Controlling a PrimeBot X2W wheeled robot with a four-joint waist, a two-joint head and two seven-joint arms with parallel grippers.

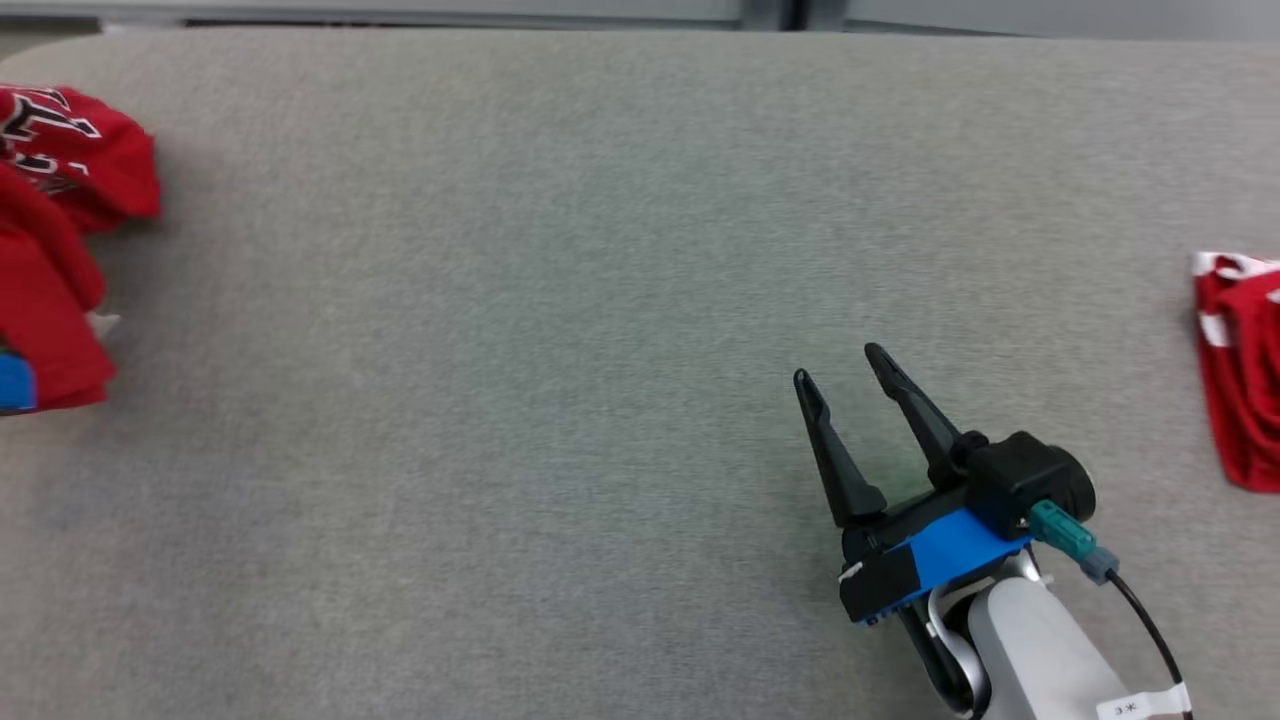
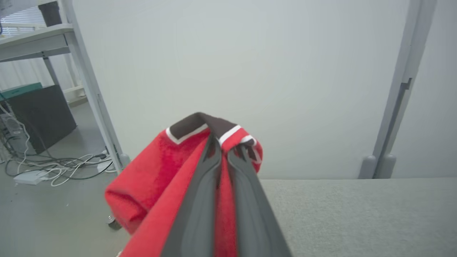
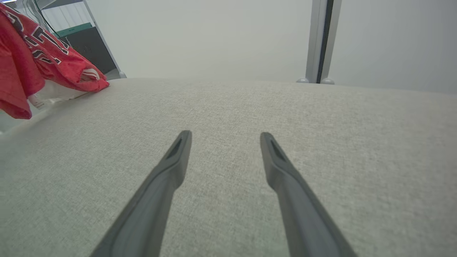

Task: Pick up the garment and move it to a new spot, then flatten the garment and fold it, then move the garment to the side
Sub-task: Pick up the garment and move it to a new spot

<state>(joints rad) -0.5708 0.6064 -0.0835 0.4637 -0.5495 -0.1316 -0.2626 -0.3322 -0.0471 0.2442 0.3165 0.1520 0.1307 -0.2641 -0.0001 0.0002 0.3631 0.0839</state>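
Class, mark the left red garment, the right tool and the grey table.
left red garment (image 1: 55, 250): head view, plain red fold.
right tool (image 1: 836, 364): head view, midway between fingertips.
grey table (image 1: 560, 300): head view, bare top.

— What do we see on the left?

— We see a red shirt (image 1: 60, 250) all bunched up at the left edge of the grey table (image 1: 500, 350). It has black and white letters on it. A little blue bit (image 1: 12, 385) shows at its bottom, right at the edge.

— And on the other side?

— We see a red cloth (image 1: 1245, 380) with white stripes at the right edge, well apart from the shirt.

— Where is the right gripper (image 1: 836, 364)?

— We see it low down on the right. Its two dark fingers are spread apart and point up, with grey table showing between them. It has a blue part, a green plug (image 1: 1060, 530) with a black wire (image 1: 1150, 620), and a white arm (image 1: 1040, 640) behind.
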